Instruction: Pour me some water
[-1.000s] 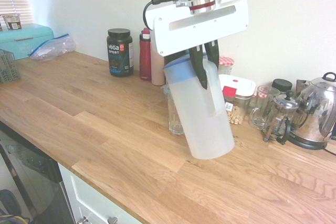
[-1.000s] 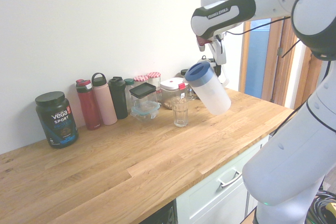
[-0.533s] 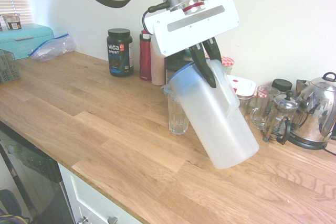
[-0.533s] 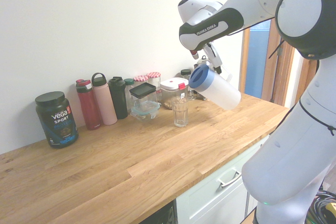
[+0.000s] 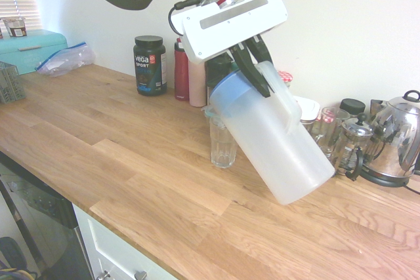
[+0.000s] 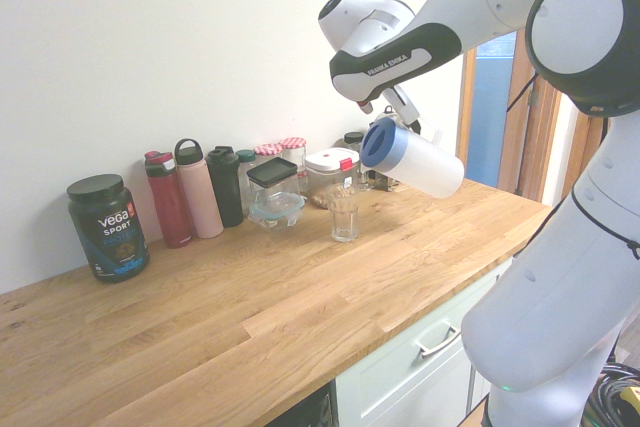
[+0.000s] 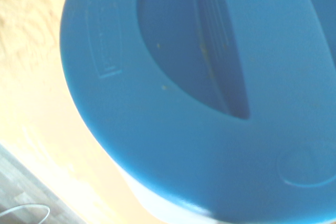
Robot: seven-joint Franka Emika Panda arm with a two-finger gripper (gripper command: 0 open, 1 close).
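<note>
The gripper (image 5: 252,73) has its jaws clamped together on the handle of the frosted jug (image 5: 275,139), which hangs tilted well over, its blue lid (image 6: 381,142) leaning toward the drinking glass (image 5: 222,143) standing on the wooden tabletop (image 5: 131,168). The water inside the jug cannot be made out. The wrist view is filled by the blue lid. The white arm link (image 6: 395,51) carries the print "FRANKA EMIKA". Further back by the wall, a dark tub (image 5: 149,65) reads "VEGA SPORT", beside a red bottle (image 5: 181,69).
</note>
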